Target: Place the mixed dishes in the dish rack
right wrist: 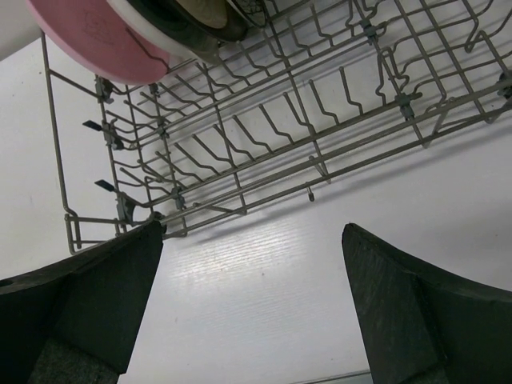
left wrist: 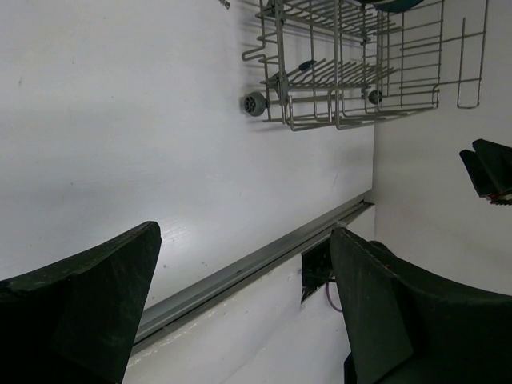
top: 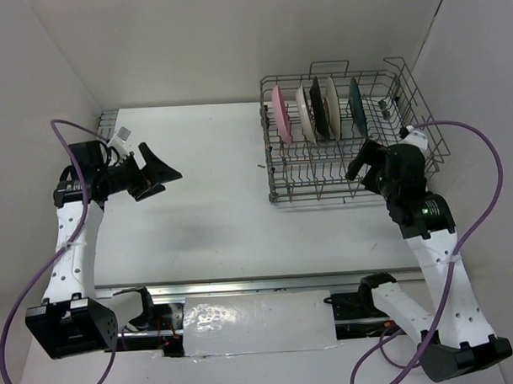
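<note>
The dish rack (top: 317, 198), a grey wire basket, stands at the back right of the table. Several plates stand upright in its far rows: a pink plate (top: 281, 114), a cream one (top: 305, 114), a dark one (top: 320, 105) and a teal one (top: 355, 103). My right gripper (top: 363, 165) hovers open at the rack's near right corner with nothing in it. In the right wrist view the right gripper (right wrist: 252, 240) faces bare table beside the rack (right wrist: 320, 152), with the pink plate (right wrist: 96, 40) at the top left. My left gripper (top: 165, 180) hangs open and empty over the table's left side.
White walls enclose the table on three sides. A metal rail (left wrist: 240, 276) runs along the near table edge. In the left wrist view the left gripper (left wrist: 244, 240) looks across the table at the rack (left wrist: 344, 120). A purple cable (top: 483, 150) loops beside the right arm.
</note>
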Controlling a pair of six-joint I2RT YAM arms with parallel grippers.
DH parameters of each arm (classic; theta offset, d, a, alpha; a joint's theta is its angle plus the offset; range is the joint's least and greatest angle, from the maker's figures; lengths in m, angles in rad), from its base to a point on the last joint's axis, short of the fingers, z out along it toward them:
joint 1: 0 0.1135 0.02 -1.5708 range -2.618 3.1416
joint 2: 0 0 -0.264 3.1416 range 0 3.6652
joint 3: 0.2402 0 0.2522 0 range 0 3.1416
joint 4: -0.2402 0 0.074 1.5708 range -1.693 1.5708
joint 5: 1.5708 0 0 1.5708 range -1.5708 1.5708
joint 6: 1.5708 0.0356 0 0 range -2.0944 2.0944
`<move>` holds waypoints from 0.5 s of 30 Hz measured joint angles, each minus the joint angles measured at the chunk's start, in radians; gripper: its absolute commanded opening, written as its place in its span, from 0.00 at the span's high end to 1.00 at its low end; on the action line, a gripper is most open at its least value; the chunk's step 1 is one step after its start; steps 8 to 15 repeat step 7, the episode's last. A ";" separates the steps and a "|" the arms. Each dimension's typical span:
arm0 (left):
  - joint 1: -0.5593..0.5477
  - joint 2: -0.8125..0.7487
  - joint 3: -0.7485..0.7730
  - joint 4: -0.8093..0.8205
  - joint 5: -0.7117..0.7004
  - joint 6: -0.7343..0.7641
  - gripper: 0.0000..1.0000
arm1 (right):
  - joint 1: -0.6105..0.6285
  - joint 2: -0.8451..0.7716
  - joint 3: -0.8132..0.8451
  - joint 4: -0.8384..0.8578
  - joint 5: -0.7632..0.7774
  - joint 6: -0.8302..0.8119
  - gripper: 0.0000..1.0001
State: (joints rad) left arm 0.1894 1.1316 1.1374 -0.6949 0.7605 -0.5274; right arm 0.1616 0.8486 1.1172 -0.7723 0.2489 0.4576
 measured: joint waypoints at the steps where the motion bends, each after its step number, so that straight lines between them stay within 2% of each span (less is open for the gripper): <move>1: -0.014 0.000 0.001 0.000 -0.005 0.000 0.01 | 0.000 -0.008 -0.006 0.000 0.005 0.003 0.00; 7: -0.133 0.009 0.026 -0.003 -0.064 0.001 0.01 | 0.000 -0.056 -0.047 -0.002 0.026 0.016 0.00; 15: -0.133 0.009 0.026 -0.003 -0.064 0.001 0.01 | 0.000 -0.056 -0.047 -0.002 0.026 0.016 0.00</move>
